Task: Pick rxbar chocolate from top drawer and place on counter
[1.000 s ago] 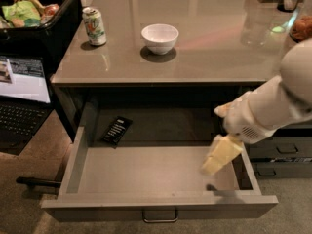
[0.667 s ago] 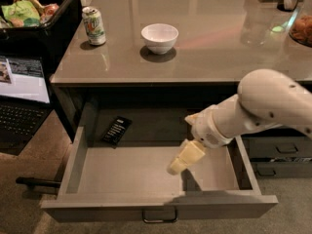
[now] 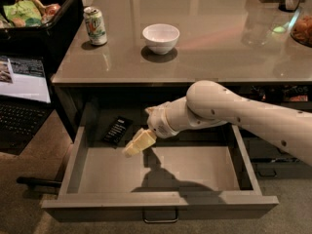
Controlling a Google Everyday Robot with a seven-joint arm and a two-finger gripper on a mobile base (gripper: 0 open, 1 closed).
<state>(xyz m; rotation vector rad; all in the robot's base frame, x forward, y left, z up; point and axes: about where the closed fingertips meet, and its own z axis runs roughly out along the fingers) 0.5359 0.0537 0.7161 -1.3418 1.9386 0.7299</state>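
Reach step: the gripper (image 3: 139, 143) hangs in the drawer (image 3: 161, 202), just right of the bar (image 3: 117, 130) lying there; it is fully open. Next: settle over the bar and grasp it

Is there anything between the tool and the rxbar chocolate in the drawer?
Nothing visible stands between them. The tool hangs inside the top drawer, just right of the rxbar chocolate, which lies flat at the back left. Only bare drawer floor separates them.
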